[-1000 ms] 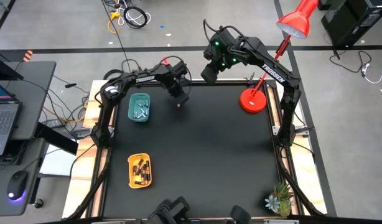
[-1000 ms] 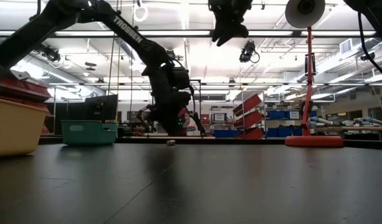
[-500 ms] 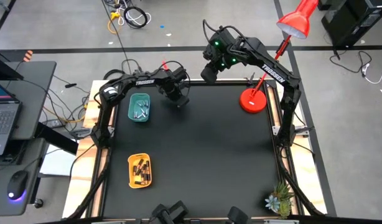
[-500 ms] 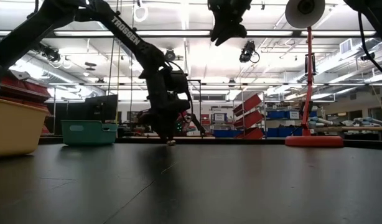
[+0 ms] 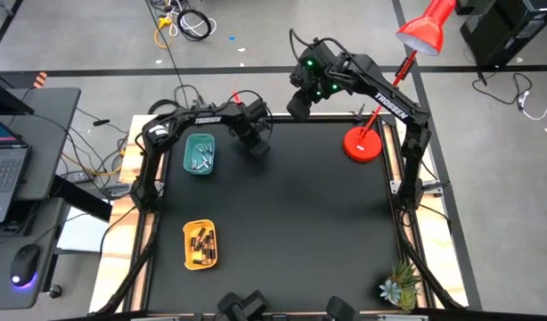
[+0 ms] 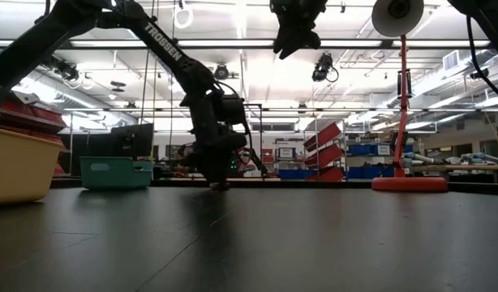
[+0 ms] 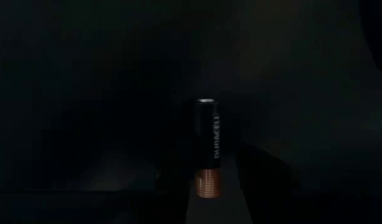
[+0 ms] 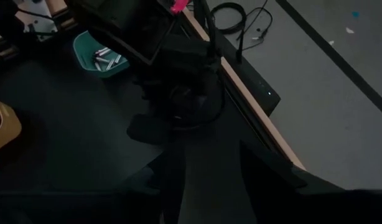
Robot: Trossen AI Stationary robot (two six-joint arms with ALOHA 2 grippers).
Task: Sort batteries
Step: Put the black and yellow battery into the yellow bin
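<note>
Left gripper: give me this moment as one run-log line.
left gripper down at mat, far edge | black-copper battery between its fingers, grip unclear | right gripper raised, idle | teal tray, yellow tray loaded

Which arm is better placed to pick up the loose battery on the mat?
Left: its claw is down at the black-and-copper cylindrical battery; the right claw hangs high above the table.

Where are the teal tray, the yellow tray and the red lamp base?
teal tray [image 5: 188, 159]: high view, on its left rim.
yellow tray [image 5: 187, 245]: high view, on its left rim.
red lamp base [image 5: 363, 144]: high view, on the disc's middle.
</note>
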